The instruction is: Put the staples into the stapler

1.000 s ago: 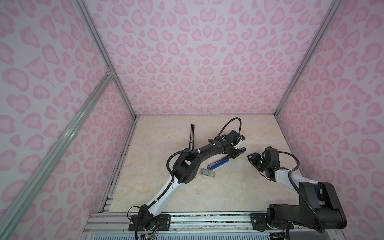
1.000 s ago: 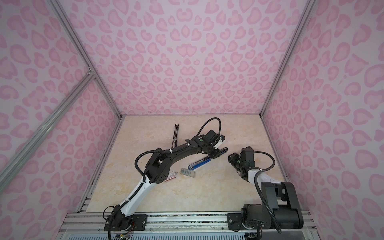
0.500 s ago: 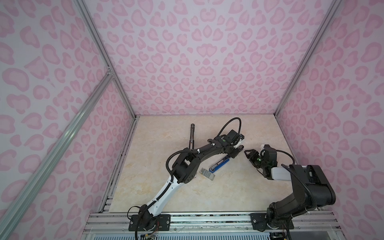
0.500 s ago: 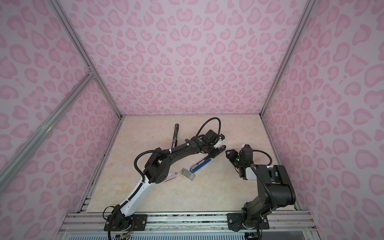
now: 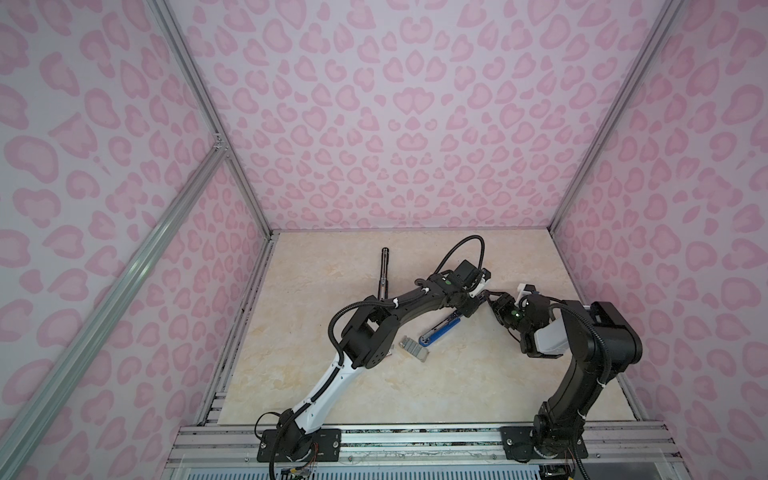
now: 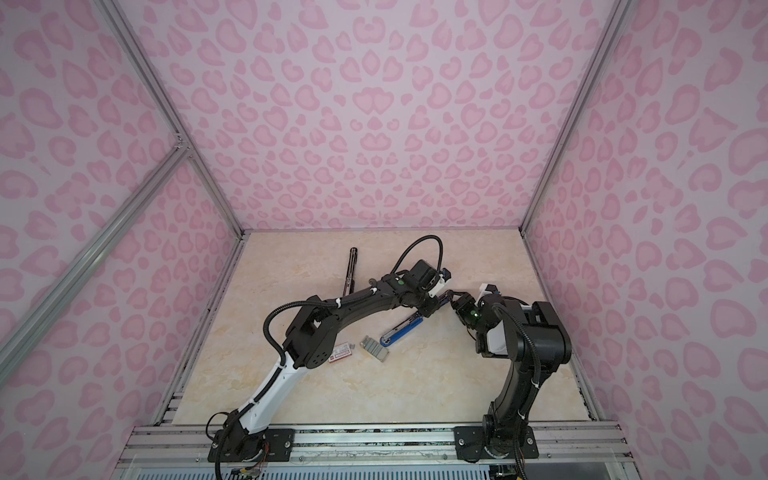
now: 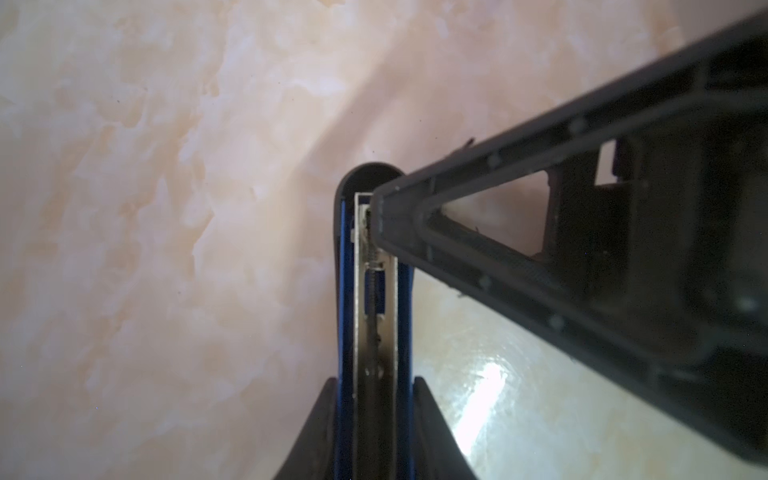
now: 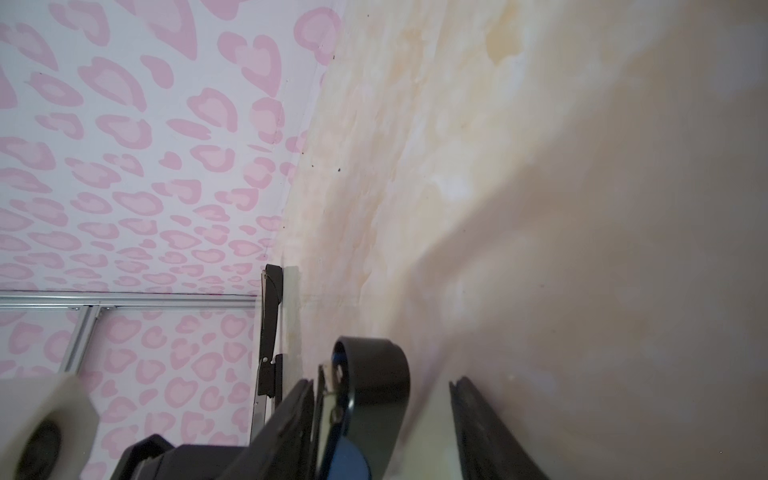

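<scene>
The blue and silver stapler (image 5: 440,330) lies slantwise on the table in both top views. My left gripper (image 5: 469,309) is shut on its far part. In the left wrist view the black fingers (image 7: 324,419) press both blue sides, and the open metal channel (image 7: 376,332) runs between them. My right gripper (image 5: 492,296) is open at the stapler's far end. In the right wrist view the rounded black end (image 8: 374,374) sits between the fingers, against one finger (image 8: 291,415) and apart from the other. The staples (image 5: 413,348), a grey block, lie beside the stapler's near tip.
A small white box with a red label (image 6: 341,353) lies by the left arm's elbow. A long thin black rod (image 5: 383,270) lies toward the back of the table. Pink patterned walls enclose the table on three sides.
The right arm has swung left and raised its elbow, bringing its gripper to the stapler's far end. The left gripper has closed tighter on the stapler.
</scene>
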`<state>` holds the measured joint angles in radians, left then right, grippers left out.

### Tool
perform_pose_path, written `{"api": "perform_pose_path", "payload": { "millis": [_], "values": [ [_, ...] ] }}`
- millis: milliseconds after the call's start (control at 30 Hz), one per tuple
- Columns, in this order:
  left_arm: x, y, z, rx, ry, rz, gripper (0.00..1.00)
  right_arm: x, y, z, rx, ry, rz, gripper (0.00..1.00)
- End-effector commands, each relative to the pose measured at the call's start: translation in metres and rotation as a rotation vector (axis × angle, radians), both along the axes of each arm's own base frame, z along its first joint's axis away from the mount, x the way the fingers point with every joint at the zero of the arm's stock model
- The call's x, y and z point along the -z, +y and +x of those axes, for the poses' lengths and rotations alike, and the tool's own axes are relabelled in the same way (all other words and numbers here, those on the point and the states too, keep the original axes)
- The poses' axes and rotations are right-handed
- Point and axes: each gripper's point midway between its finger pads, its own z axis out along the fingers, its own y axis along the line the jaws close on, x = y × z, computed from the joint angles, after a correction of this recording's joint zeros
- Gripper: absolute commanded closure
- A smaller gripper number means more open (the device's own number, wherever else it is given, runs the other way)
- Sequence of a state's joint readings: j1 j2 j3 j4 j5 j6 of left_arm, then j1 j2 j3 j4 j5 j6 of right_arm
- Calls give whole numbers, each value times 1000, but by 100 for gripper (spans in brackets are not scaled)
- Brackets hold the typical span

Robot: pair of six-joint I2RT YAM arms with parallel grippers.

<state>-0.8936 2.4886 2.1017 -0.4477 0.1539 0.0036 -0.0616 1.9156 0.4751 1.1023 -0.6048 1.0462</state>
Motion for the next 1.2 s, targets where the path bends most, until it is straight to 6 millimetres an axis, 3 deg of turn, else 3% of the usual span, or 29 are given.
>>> {"api": "perform_pose_path", "payload": {
  "millis": [0,233,400,467,633,767,933,1167],
  "values": [
    [-19,-9,0,20,-28,-50,79,-9,4,7,-11,-45,60,48],
    [-17,-13,-4,31,-23,-57,75,-6,7,13,-17,-69,120,60],
    [-15,-11,-3,22,-22,-48,55,-1,4,13,-6,-67,105,68],
    [-15,-8,-2,11,-27,-38,51,0,2,13,-1,-72,104,69],
    [-33,9,-1,-40,-72,-19,49,-2,0,14,0,-93,105,70],
    [-59,33,-9,-84,-118,-32,49,-2,1,11,-7,-101,98,70],
    [-87,83,-33,-147,-172,-77,48,-2,2,8,-15,-106,90,70],
    [-73,161,-73,-246,-136,-140,47,4,3,4,-22,-94,86,70]
  ]
}}
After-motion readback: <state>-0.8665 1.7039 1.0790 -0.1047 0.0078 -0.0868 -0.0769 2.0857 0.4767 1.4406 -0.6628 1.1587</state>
